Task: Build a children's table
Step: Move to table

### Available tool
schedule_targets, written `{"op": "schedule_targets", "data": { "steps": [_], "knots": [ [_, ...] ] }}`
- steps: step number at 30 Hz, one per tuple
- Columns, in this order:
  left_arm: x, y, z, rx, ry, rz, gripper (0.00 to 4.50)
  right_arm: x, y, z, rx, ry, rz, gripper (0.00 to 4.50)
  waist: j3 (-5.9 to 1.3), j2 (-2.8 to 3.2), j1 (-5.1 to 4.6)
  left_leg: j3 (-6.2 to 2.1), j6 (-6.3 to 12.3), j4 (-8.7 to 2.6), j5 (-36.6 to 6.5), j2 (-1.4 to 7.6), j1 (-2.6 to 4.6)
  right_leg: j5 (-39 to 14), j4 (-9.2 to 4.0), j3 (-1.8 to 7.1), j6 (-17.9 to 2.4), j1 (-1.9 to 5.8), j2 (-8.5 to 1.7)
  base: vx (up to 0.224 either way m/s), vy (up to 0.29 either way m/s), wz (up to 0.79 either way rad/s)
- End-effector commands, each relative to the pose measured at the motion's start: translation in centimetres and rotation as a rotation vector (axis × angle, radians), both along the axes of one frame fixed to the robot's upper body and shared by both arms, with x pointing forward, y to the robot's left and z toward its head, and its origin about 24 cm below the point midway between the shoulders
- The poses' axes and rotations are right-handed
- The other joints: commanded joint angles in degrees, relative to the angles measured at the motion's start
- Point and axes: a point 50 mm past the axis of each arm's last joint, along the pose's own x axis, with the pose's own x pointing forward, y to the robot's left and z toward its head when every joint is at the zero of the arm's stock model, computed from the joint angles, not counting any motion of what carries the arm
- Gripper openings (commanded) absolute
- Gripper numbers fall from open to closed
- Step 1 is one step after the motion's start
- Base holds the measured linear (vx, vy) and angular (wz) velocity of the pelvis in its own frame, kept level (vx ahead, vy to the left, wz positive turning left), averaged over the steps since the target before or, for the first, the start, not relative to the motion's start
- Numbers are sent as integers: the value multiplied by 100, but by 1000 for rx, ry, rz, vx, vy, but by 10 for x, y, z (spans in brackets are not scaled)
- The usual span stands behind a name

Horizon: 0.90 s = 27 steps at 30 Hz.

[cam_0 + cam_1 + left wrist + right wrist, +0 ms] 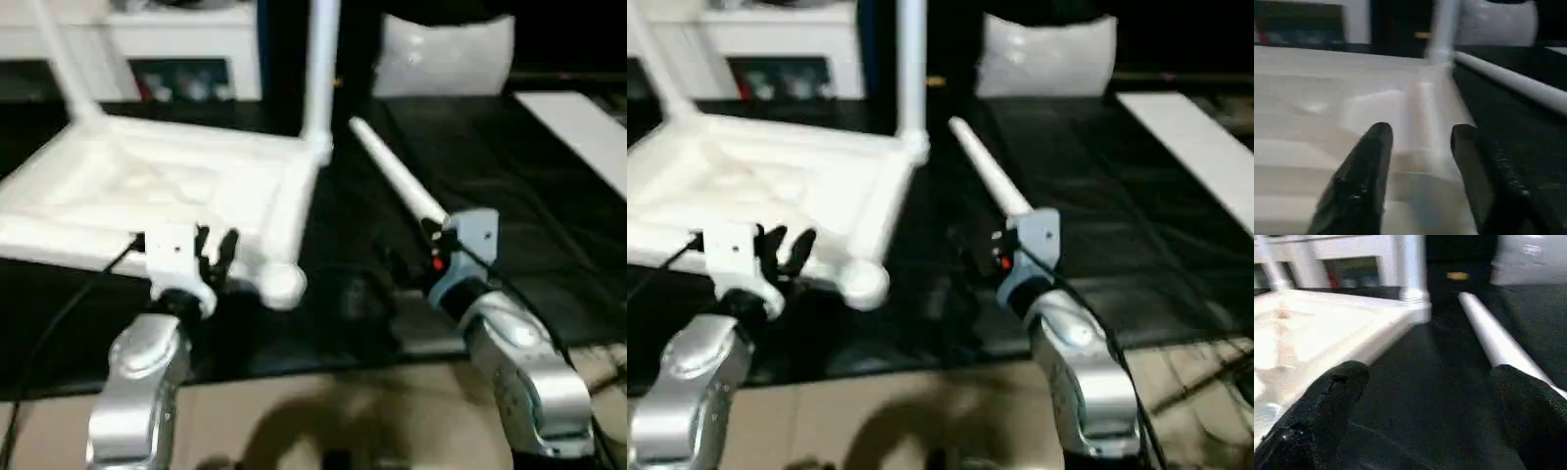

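Observation:
The children's table lies upside down on a black mat, its white ribbed top (147,186) at the left. Two white legs stand in its far corner sockets: one leaning at the far left (67,69), one upright at the far right (320,69). A loose leg (397,176) lies on the mat to the right of the top. My left gripper (216,247) is open over the top's near rim, beside the empty near-right corner socket (279,284); its fingers (1376,147) straddle the rim. My right gripper (1430,377) is wide open at the loose leg's near end, holding nothing.
The black mat (509,196) covers the work area. A white board (588,127) lies at its right edge. A clear plastic bag (446,54) and a white shelf unit (147,39) stand behind. Tan floor (323,411) shows in front. A black cable (69,304) runs to my left wrist.

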Motion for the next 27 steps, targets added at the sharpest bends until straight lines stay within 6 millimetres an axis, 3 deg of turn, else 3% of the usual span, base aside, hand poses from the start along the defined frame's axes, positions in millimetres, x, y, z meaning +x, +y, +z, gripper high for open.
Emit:
{"op": "schedule_targets", "data": {
  "steps": [1,2,3,4,5,6,7,8,9,10,11,12,13,15,17,19,20,22,23,24,25,26,27],
  "knots": [
    [-3,3,1,22,-4,35,269,-2,-1,4,6,-15,-5,450,-462,189,-28,-247,535,-721,-217,108,-169,-2947,-1257,496,1222,669,-615,-26,-143,4],
    [-3,3,1,22,-4,35,274,-2,-1,4,6,-15,-5,450,-525,434,-11,-842,677,-1159,496,975,166,-2116,-948,129,1360,462,-480,-25,-141,0],
    [-4,5,-1,27,6,68,278,-2,-1,4,-7,-16,-5,450,-549,424,-159,-1526,1279,-1690,1396,2359,365,-1980,506,68,1407,-60,-599,-13,-161,-5],
    [-4,5,-1,27,6,68,278,-2,-1,4,-7,-16,-5,450,-547,317,-161,-1434,1459,-1529,1703,2245,480,-1923,934,253,1223,-453,-679,-13,-161,-5],
    [-4,7,-2,29,13,92,301,-2,-2,4,-16,-14,-7,450,-461,318,-99,-937,1927,-1370,2241,1596,307,-954,1105,528,591,-669,-718,-37,-153,4],
    [-5,9,-1,48,10,104,312,-3,-2,4,-45,-11,-5,450,-450,249,-112,-728,2135,-1288,2127,1257,161,-513,832,639,441,-487,-716,-54,-159,5],
    [-6,13,1,85,-7,118,312,-3,-1,1,-64,6,2,450,-608,-100,-47,-308,1562,-812,995,145,-122,-112,-202,971,731,129,-681,-54,-159,5],
    [-6,14,1,95,-6,123,317,-3,0,0,-59,18,-5,450,-492,61,-9,-399,1112,-679,625,108,-437,-852,-485,1142,796,458,-1387,-106,-239,-15],
    [-7,14,1,100,-4,125,328,-3,0,-1,-55,25,-12,450,-500,-29,234,-480,-60,-779,356,325,-205,-2453,-690,1156,1296,256,-1395,-121,-241,-18],
    [-7,14,1,97,-7,125,343,-3,1,-1,-55,11,3,450,-517,-165,169,-462,-299,-922,328,286,-271,-2812,-619,1063,1521,378,-1150,-121,-241,-18],
    [-8,14,1,88,-1,133,354,-4,2,-4,-93,17,19,450,-508,-117,215,-398,-552,-1089,303,258,-224,-2960,-642,972,1645,360,-928,-73,-173,3],
    [-8,15,0,84,1,137,359,-4,2,-5,-112,21,27,450,-490,-114,205,-372,-574,-1131,187,252,-201,-2987,-656,950,1648,313,-869,-72,-124,11],
    [-9,15,0,90,0,136,360,-5,4,-7,-92,28,35,450,-464,-27,197,-333,-692,-1251,-62,294,-197,-3115,-680,878,1306,295,-767,-72,-124,11],
    [-10,15,1,90,-3,135,381,-5,5,-6,-77,26,37,450,-429,28,162,-324,-836,-1362,-422,360,-207,-3197,-698,782,932,300,-669,-76,-61,1],
    [-10,15,4,68,-19,143,405,-5,10,-2,-17,14,77,450,-400,76,120,-328,-925,-1426,-947,424,-119,-3252,-737,695,638,257,-615,-74,-23,1],
    [-10,15,6,65,-31,140,412,-7,18,3,2,-14,134,450,-390,93,65,-385,-966,-1534,-1304,507,-119,-2884,-720,643,399,329,-600,-57,28,-1],
    [-10,15,6,67,-33,139,439,-7,20,3,-9,-21,155,450,-391,98,55,-392,-960,-1550,-1350,519,-118,-2761,-718,641,354,344,-601,0,0,0],
    [-10,15,7,66,-33,137,447,-6,20,1,-49,-24,142,450,-324,113,20,-402,-991,-1579,-2129,536,57,-3241,-794,586,331,289,-603,0,0,0],
    [-10,16,7,65,-35,140,449,-3,17,-1,-72,-19,99,450,-303,94,-34,-415,-994,-1566,-2624,493,160,-3848,-901,480,492,304,-596,0,0,0],
    [-10,16,8,65,-36,142,450,-2,17,-2,-74,-13,83,450,-269,141,-53,-448,-1008,-1590,-2965,508,253,-4036,-948,384,545,286,-566,0,0,0],
    [-9,16,8,63,-36,145,450,-1,18,-3,-70,-7,103,450,-183,291,-168,-538,-897,-1852,-4126,681,443,-3526,-942,-79,603,478,-388,0,0,0],
    [-9,16,9,63,-38,145,450,-1,19,-2,-69,-13,117,450,-134,364,-111,-546,-853,-2240,-4655,895,193,-2659,-282,-88,487,787,-401,-63,31,-9],
    [-10,16,9,61,-39,144,450,-1,20,-2,-73,-18,128,450,-143,373,194,-410,-665,-2486,-5010,1038,13,-1387,526,51,466,1023,-437,0,0,0]
  ]
}}
